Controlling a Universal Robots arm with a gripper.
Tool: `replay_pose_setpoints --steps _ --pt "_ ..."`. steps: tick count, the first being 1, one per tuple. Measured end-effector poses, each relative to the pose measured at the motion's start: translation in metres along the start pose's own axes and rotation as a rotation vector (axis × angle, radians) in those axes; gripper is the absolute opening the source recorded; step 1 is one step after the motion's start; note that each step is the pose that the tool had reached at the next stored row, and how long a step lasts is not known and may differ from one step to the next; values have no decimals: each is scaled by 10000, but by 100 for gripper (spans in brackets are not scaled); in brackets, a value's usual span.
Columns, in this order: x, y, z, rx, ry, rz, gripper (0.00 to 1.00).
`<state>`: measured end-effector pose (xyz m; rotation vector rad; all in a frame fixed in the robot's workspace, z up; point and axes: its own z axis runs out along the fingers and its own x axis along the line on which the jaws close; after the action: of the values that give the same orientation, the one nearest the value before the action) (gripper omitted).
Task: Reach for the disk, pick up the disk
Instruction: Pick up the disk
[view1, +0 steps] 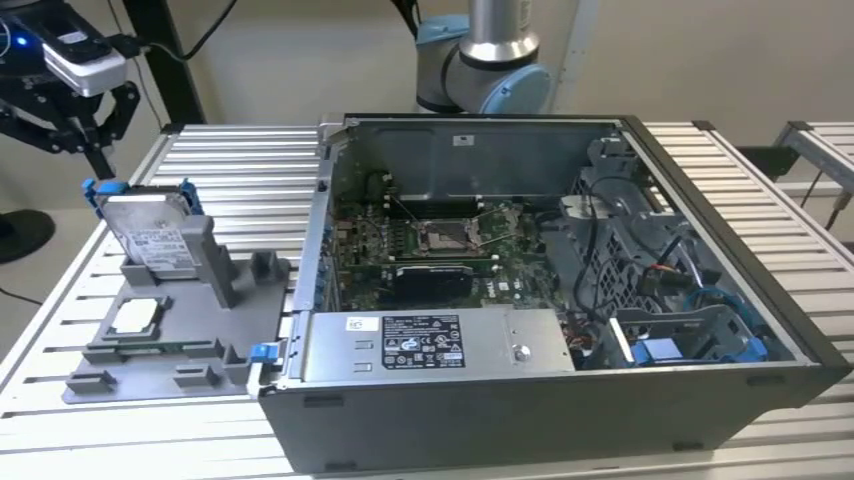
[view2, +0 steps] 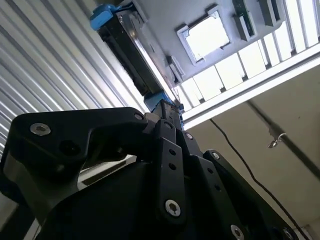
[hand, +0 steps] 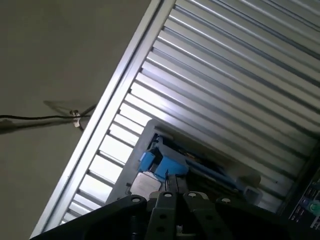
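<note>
In the exterior view, a flat, silver-grey, rectangular hard disk (view1: 150, 238) with a white printed label and a blue plastic bracket is seen standing upright on edge in a grey plastic holder (view1: 200, 352). The holder is placed on a slatted metal desk (view1: 220, 150), towards the exterior view's left.

The black metal fingers (view1: 92, 152) are held above the disk's upper corner. They are drawn almost fully together and are closed on nothing, above the blue bracket at that corner. In both wrist views the fingers (view2: 168, 142) (hand: 165, 197) are seen narrowing to a tip that is over the blue edge of the disk (view2: 131, 47) (hand: 167, 165). The disk is still seated in its holder.

A small, square, silver processor chip (view1: 138, 317) is laid flat on the holder, in front of the disk. An open grey computer case (view1: 534, 415) is set just beside the holder, on the exterior view's right, with a grey power-supply box (view1: 427, 345) inside it.
</note>
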<state>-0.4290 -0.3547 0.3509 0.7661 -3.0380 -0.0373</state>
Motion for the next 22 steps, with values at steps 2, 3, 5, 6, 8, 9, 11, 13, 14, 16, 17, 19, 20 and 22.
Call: replay_pose_setpoints --steps 2,3,5,6,8,9,11,13,14,16,17,19,20,22 --pt "0 0 0 1 9 -365 0" --pt "0 0 0 1 13 -546 0" --pt "0 0 0 2 22 -904 0" --pt "0 0 0 2 27 -1085 0" --pt "0 0 0 3 36 -1449 0" --pt "0 0 0 3 41 -1640 0" --pt "0 0 0 4 50 -1995 0" --pt "0 0 0 5 59 -2361 0" --pt "0 0 0 5 64 -2561 0" --pt "0 0 0 6 73 -2904 0" --pt "0 0 0 7 78 -3089 0" --pt "0 0 0 8 87 -3460 0" --pt "0 0 0 8 91 -3641 0" --pt "0 0 0 9 100 -3999 0"
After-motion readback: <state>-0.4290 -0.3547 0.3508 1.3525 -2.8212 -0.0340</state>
